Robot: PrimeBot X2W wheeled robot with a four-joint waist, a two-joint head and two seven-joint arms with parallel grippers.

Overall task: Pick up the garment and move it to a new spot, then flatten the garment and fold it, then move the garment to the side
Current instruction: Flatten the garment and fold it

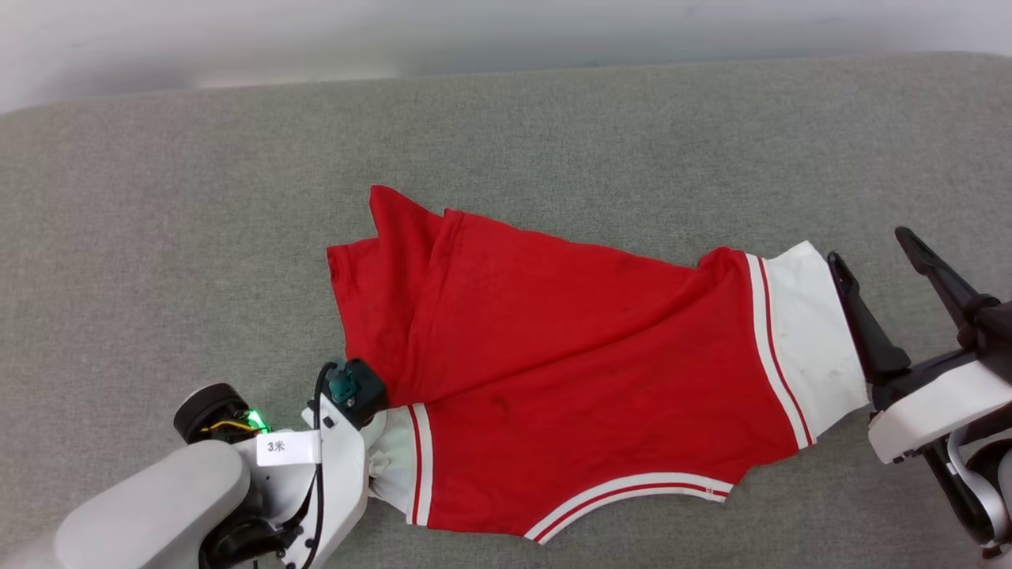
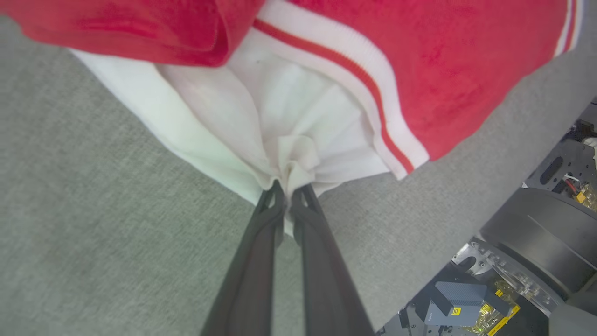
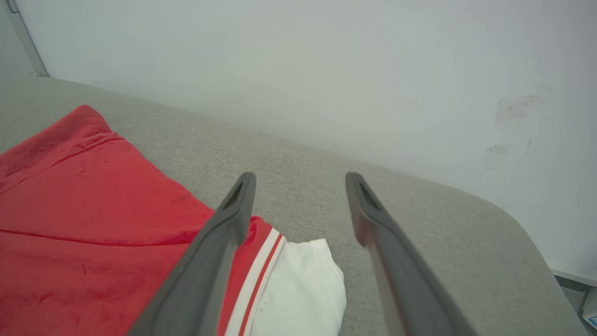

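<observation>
The left gripper (image 2: 288, 189) pinches just a small white bunch of the garment (image 1: 569, 356), which could slip out when pulled; the right gripper (image 1: 870, 246) gapes empty.

Desk (image 1: 553, 126): grey woven covering, fine flecked weave, matte. It runs across the head view from 9 to 3 o'clock, and its far edge lies toward 12 o'clock, slightly bowed.

Wall (image 1: 474, 32) behind it at 12 o'clock: pale, plain, blurred.

Right wrist view: rounded corner (image 3: 513, 224) of the desk at 4 o'clock, covering wrapped smooth over the edge. On the wall above, faint grey scuff marks (image 3: 517, 105) at 2 o'clock, with smaller smudges just below them. Thin pale upright strip (image 3: 25, 46) at 10 o'clock, reaching down to the desk; cannot tell what it is.
</observation>
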